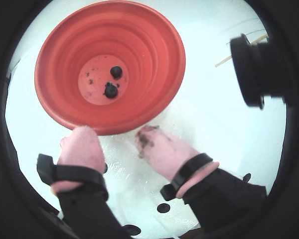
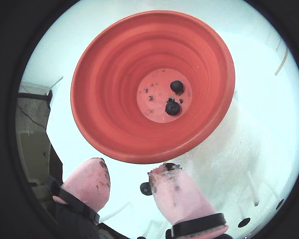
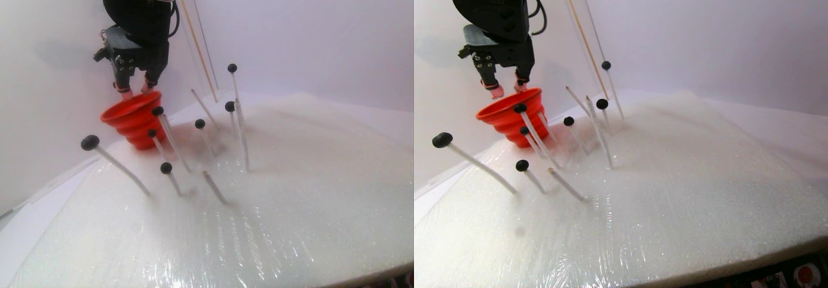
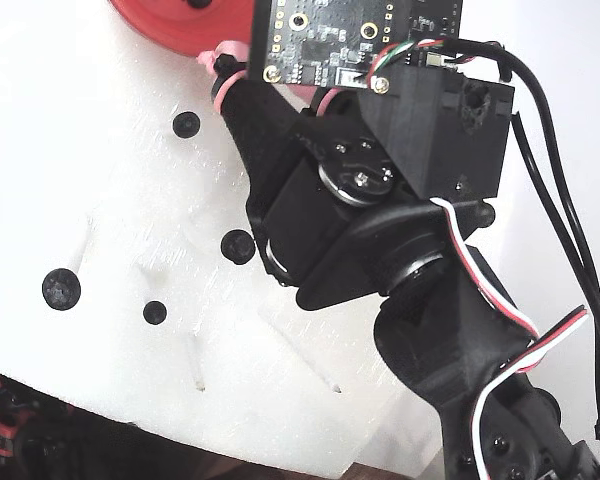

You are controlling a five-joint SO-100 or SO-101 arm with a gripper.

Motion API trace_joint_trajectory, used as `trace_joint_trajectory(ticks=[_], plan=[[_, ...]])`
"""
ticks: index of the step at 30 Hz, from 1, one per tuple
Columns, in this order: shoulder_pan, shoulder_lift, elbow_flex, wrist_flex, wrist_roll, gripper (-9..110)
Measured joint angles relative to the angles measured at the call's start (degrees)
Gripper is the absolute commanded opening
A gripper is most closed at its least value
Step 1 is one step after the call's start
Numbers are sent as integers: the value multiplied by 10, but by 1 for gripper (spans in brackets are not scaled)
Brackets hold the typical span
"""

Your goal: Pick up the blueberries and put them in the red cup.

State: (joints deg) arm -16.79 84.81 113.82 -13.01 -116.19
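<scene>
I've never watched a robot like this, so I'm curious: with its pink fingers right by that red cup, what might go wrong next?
The gripper hangs open just outside the red cup's rim, so moving off it might nudge or tip the cup, which holds two blueberries.

The right pink fingertip in a wrist view looks smeared with dark juice, so the next berry might stick or squash.

More berries sit on thin sticks close together; reaching in could knock one.

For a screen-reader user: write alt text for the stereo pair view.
A black arm's end effector hangs over a red cup at the back left of a white foam pad. Blueberries top thin sticks beside the cup.
</scene>
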Motion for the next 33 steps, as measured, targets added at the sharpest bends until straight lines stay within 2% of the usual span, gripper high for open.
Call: trace_joint_trajectory(ticks=[18,33], plan=[[0,17,71,1,-19,15],[33,6,88,-47,-30,15]])
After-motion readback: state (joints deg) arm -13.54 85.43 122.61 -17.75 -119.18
